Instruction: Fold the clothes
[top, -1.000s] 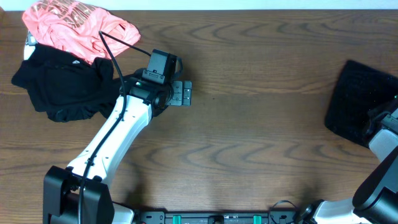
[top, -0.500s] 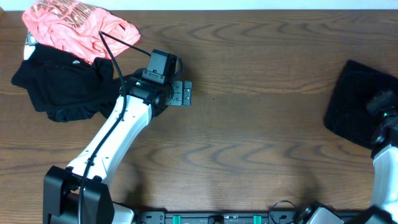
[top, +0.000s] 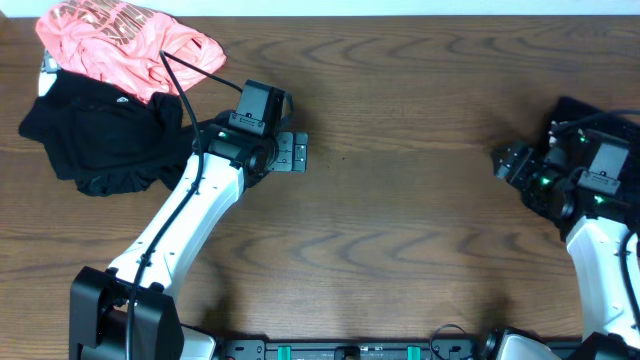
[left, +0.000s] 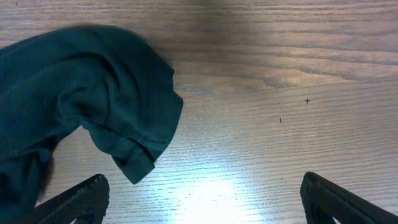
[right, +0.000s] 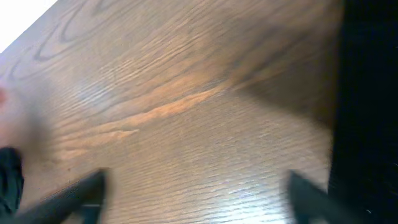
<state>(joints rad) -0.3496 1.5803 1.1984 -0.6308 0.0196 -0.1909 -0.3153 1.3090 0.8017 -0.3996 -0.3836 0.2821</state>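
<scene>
**benchrat:** Looking from overhead, the biggest thing is the brown wood table (top: 420, 150). Next is the white left arm (top: 190, 215), slanting from the near edge toward the middle of the table.

**foldbot99:** ok, and where's the laundry?

**benchrat:** Two pieces are bunched in the far-left corner. The matte black top (top: 100, 140) lies crumpled, and the coral-pink shirt (top: 120, 35) is behind it, overlapping its far edge. Over at the right edge, the black speckled garment (top: 575, 110) is mostly hidden under the right arm.

**foldbot99:** are the pincers holding anything?

**benchrat:** nope. The left gripper (left: 202, 205) is spread wide over bare wood. A corner of the black top sits just ahead of its left finger, and I can't tell if they touch. The right gripper (right: 189, 196) is blurry on its wrist cam, but the fingers are apart with only wood between them. It sits just left of the dark cloth.
</scene>
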